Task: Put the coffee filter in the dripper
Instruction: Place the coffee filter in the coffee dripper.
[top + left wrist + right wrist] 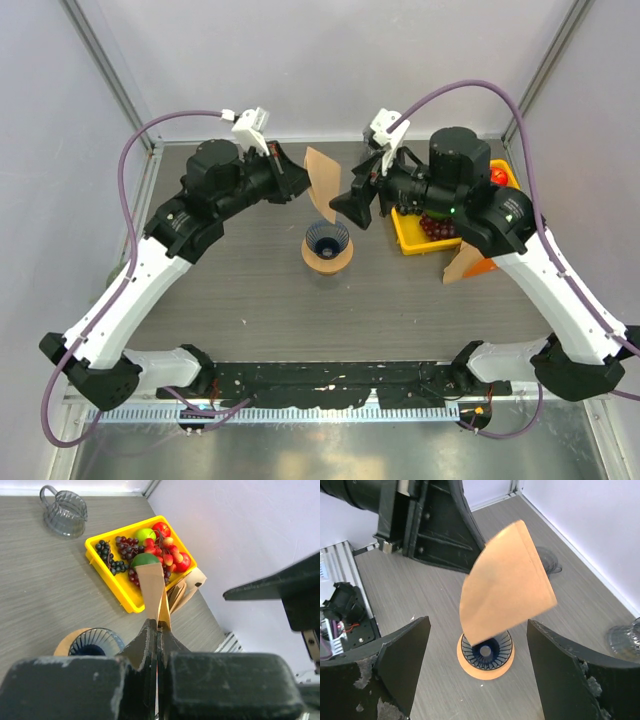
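The brown paper coffee filter [323, 180] hangs in the air above the table, pinched flat by my left gripper [297, 178], which is shut on its edge. It shows edge-on in the left wrist view [152, 590] and broadside in the right wrist view [505, 587]. The dripper [327, 246], a dark ribbed cone on an orange base, stands on the table below and slightly right of the filter; it also shows in the left wrist view [92, 642] and the right wrist view [486, 654]. My right gripper [355, 208] is open and empty, facing the filter with its jaws on either side, apart from it.
A yellow tray [408, 236] of fruit stands at the right, also in the left wrist view [112, 577]. More brown filters [460, 265] lean beside it. A clear glass server [64, 512] stands at the back. Frame posts stand at the far corners.
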